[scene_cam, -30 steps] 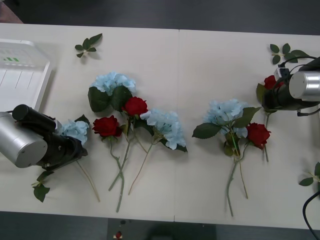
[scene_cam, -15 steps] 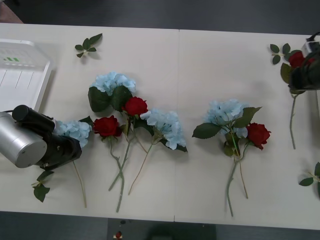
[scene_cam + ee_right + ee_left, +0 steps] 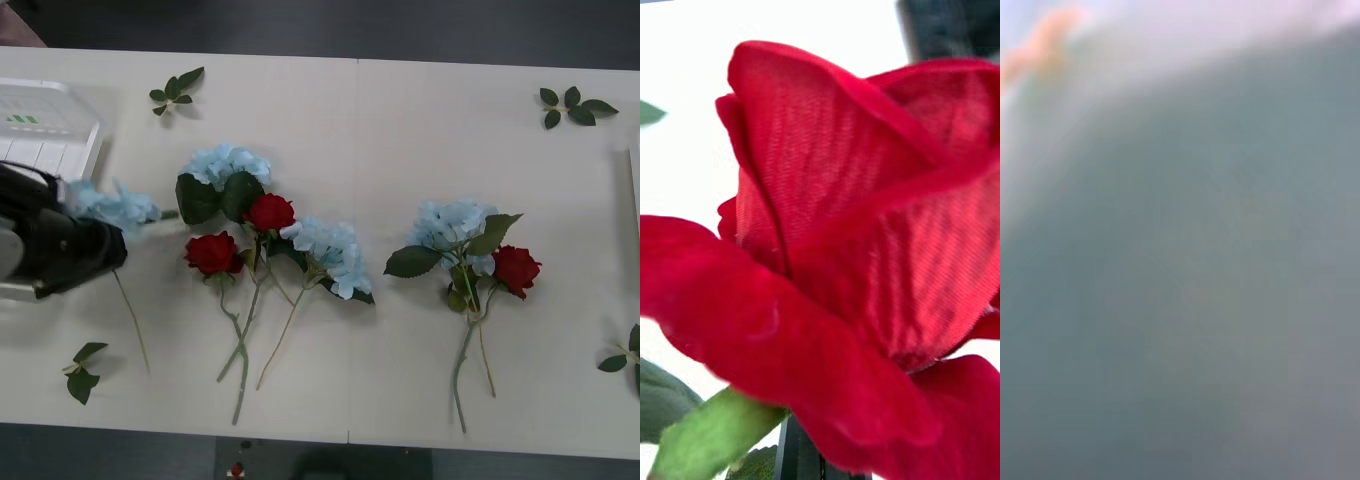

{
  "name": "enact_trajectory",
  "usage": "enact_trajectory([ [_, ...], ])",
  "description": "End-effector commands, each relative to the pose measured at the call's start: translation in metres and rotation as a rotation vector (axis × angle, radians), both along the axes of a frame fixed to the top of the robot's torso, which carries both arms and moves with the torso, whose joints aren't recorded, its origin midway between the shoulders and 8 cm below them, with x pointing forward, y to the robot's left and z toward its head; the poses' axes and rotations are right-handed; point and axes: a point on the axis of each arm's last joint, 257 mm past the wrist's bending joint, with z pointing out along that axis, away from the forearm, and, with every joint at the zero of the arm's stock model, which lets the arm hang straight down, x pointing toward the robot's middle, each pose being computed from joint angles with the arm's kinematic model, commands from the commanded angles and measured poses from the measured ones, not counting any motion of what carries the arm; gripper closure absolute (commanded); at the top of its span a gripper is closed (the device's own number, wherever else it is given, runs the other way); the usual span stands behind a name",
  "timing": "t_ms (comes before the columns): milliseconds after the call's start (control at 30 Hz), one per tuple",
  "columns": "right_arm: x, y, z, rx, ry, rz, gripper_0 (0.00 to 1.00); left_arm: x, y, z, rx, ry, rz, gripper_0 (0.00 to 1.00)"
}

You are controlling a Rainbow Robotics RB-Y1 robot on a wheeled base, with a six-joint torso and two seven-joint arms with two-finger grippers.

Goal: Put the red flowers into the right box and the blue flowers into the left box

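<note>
A plain test room or lab, not a home or a shop.

The work surface is a wide, pale table [image 3: 400, 130] made of two parts that meet at a thin seam in the middle, with no cloth or decoration on it. Artificial flowers [image 3: 330, 255] and some loose leaf sprigs [image 3: 176, 88] lie spread on it like sorting props. A white slotted plastic basket [image 3: 45, 125] stands at the far left. Behind the far edge of the table the floor is dark and bare.
</note>
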Motion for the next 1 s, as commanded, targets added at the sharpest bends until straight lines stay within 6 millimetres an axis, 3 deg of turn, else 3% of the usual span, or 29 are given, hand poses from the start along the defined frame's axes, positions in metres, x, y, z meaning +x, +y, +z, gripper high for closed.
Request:
enact_trajectory([
  [33, -0.006, -0.038, 0.033, -0.033, -0.078, -0.085, 1.00, 0.038, 0.037, 0.094, 0.083, -0.169, 0.028, 1.00],
  [100, -0.011, -0.056, 0.029, -0.033, -0.098, -0.119, 1.00, 0.057, 0.054, 0.119, 0.122, -0.231, 0.055, 1.00],
  [167, -0.014, -0.068, 0.022, -0.032, -0.112, -0.139, 1.00, 0.070, 0.070, 0.131, 0.147, -0.263, 0.085, 1.00],
  [333, -0.020, -0.091, 0.000, -0.039, -0.125, -0.170, 1.00, 0.105, 0.109, 0.146, 0.210, -0.328, 0.105, 1.00],
  [567, -0.016, -0.081, -0.039, -0.003, -0.098, -0.161, 1.00, 0.126, 0.180, 0.145, 0.313, -0.380, 0.140, 1.00],
  [667, -0.011, -0.075, -0.049, -0.002, -0.091, -0.144, 1.00, 0.128, 0.217, 0.146, 0.400, -0.398, 0.147, 1.00],
  [733, -0.011, -0.074, -0.052, -0.004, -0.087, -0.139, 0.99, 0.129, 0.228, 0.142, 0.419, -0.400, 0.142, 1.00],
  [800, -0.010, -0.072, -0.055, -0.005, -0.084, -0.130, 0.90, 0.131, 0.237, 0.140, 0.438, -0.408, 0.133, 1.00],
  [900, -0.009, -0.071, -0.056, -0.009, -0.079, -0.120, 0.44, 0.133, 0.245, 0.137, 0.456, -0.421, 0.131, 0.99],
  [933, -0.009, -0.070, -0.056, -0.008, -0.079, -0.117, 0.34, 0.133, 0.247, 0.136, 0.466, -0.421, 0.130, 0.99],
  [1000, -0.009, -0.069, -0.056, -0.007, -0.077, -0.110, 0.25, 0.133, 0.250, 0.136, 0.488, -0.425, 0.125, 0.90],
])
